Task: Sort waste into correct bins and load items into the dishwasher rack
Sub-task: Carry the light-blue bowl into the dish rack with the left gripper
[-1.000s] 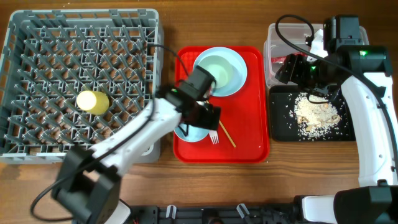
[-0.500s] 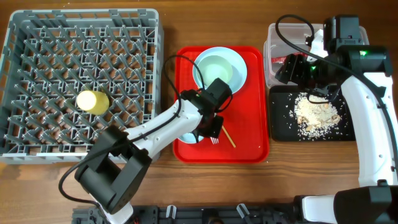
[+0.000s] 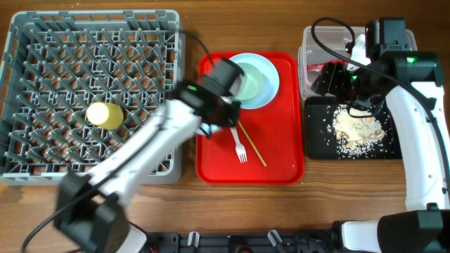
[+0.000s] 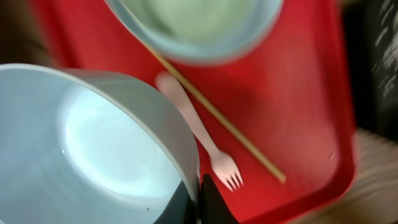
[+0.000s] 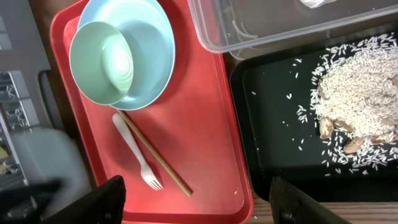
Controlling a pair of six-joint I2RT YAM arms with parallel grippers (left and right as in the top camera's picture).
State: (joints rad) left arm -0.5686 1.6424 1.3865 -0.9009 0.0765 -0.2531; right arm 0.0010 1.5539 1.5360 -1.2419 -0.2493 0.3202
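Left gripper (image 4: 199, 196) clamped on pale-blue bowl (image 4: 93, 143) rim, lower left, fork (image 4: 196, 130) and chopstick (image 4: 214, 114) on red tray (image 4: 298, 112), right gripper (image 5: 202, 200) spread wide

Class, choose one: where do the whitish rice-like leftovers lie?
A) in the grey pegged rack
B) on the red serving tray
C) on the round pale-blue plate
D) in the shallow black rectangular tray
D: the whitish rice-like leftovers sit heaped in the shallow black rectangular tray.

The bowl (image 4: 93, 140) and red tray (image 5: 211, 143) are glossy plastic, the chopstick (image 5: 155, 154) wood.
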